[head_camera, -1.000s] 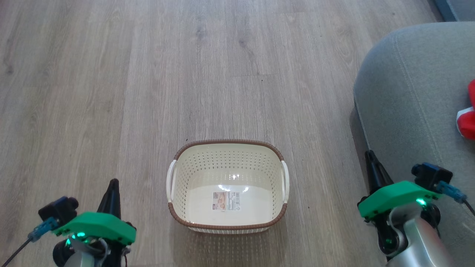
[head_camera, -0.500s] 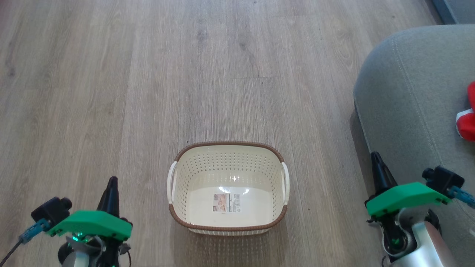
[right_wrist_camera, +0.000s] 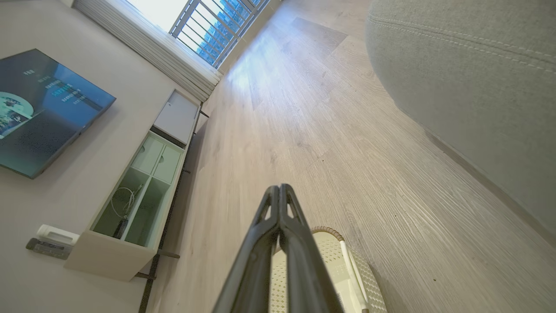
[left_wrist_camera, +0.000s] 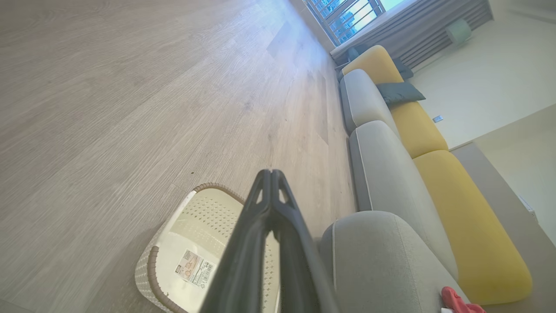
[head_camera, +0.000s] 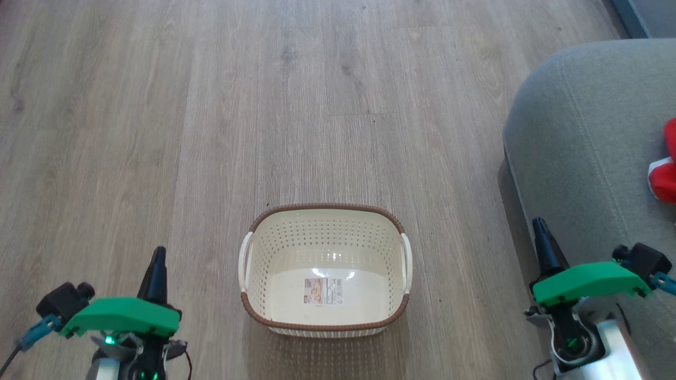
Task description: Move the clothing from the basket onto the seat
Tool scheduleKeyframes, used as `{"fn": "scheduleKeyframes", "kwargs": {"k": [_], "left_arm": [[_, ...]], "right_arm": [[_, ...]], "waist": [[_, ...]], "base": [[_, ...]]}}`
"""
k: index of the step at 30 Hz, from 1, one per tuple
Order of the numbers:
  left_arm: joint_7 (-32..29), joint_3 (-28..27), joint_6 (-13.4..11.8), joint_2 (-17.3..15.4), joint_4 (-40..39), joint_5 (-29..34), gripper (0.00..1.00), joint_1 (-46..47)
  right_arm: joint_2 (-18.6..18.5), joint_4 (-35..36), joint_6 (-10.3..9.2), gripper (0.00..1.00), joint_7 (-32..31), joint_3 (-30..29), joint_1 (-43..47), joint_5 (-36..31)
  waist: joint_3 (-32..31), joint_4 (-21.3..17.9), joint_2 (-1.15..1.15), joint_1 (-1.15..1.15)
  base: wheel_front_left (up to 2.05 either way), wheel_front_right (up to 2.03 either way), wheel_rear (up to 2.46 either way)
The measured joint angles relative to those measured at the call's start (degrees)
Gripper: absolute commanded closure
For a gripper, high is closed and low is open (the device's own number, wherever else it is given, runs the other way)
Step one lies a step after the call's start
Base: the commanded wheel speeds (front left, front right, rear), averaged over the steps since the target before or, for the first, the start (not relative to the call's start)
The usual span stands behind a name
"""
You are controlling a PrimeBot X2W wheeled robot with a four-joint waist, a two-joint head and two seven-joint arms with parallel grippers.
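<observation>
The wooden floor point(head_camera: 158, 132) carries the basket point(head_camera: 322, 207) at centre, between the two claws. The seat point(head_camera: 581, 132) occupies the right side, well apart from the basket. The basket stands upright, with its bottom label point(head_camera: 322, 291) fully exposed. The clothing point(head_camera: 666, 177) lies on the seat at the right edge. Left claw point(head_camera: 158, 252): clenched, fingertips touching, left of the basket. Right claw point(head_camera: 537, 222): clenched, fingertips touching, beside the seat's corner.
</observation>
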State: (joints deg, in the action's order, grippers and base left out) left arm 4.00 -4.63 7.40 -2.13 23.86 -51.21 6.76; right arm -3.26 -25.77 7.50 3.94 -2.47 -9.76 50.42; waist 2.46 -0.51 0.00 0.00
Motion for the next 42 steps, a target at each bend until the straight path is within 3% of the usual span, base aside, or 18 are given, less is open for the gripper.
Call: {"fn": "scheduleKeyframes", "kwargs": {"k": [42], "left_arm": [[-6.95,-0.07,0.00,-0.01,-4.98,-26.84,1.00,-1.20]], "right_arm": [[0.25,6.27,0.00,1.00,-6.76,-3.34,2.79,27.37]], "waist": [[-1.54,0.34,0.00,0.00]], "base": [[0.00,0.00,0.00]]}}
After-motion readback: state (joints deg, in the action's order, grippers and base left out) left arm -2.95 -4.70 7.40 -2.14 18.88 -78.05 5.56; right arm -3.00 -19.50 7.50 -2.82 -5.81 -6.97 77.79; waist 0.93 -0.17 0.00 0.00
